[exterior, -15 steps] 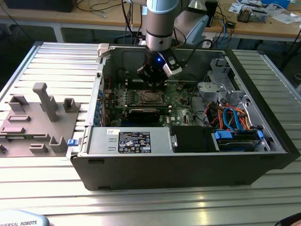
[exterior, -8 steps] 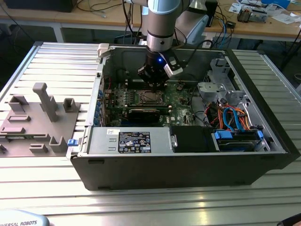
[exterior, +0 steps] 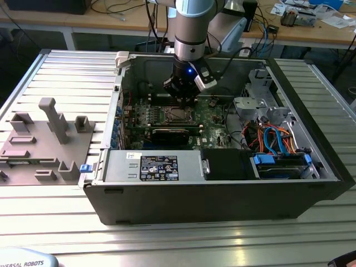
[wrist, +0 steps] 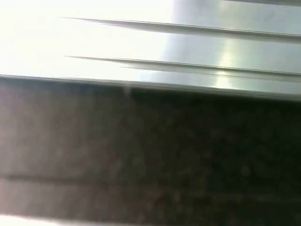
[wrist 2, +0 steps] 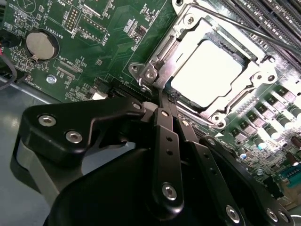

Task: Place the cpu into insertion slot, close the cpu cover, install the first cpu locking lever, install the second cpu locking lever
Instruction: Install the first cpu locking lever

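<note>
- The chip (wrist 2: 207, 70) sits in the socket (wrist 2: 162, 52), with the metal cover (wrist 2: 254, 77) down over it.
- The pincer (wrist 2: 162, 96) is pressed shut, empty, beside the socket corner.
- Push the lever (wrist 2: 244, 28) slowly and straight.

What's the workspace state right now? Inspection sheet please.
Surface: ribbed metal table, open computer case on it.
Job's things: chip seated in socket; cover frame down around it; thin lever rod runs along one side.
Clutter: grey fixture blocks at the exterior view's left.
Gripper: gripper shut, tips at the socket's corner.
Cables: orange and blue cables inside the case.
Surroundings: wooden benches behind.
</note>
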Controlling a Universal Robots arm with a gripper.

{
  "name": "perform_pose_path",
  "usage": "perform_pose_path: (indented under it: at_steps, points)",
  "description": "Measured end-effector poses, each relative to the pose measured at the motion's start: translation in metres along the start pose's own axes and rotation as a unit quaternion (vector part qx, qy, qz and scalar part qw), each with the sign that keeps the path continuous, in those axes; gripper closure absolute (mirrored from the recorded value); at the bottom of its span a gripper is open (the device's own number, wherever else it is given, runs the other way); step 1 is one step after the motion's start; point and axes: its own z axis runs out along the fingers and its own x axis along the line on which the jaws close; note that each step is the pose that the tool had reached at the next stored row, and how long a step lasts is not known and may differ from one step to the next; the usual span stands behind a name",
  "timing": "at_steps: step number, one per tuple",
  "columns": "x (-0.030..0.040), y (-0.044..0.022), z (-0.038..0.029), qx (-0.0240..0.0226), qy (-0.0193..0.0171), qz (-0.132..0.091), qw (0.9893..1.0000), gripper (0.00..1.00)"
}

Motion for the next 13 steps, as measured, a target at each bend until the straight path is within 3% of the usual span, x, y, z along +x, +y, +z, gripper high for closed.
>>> perform_pose_path:
  at_steps: [7, 10, 13]
  points:
    - [-0.0043, -0.0001, -0.0004, -0.0032, 0.0004, 0.000, 1.0000, 0.89]
    - [-0.0043, 0.0001, -0.0080, -0.0032, 0.0005, 0.000, 1.0000, 0.89]
    - [-0.0043, 0.0000, -0.0108, -0.0033, 0.0005, 0.000, 1.0000, 0.89]
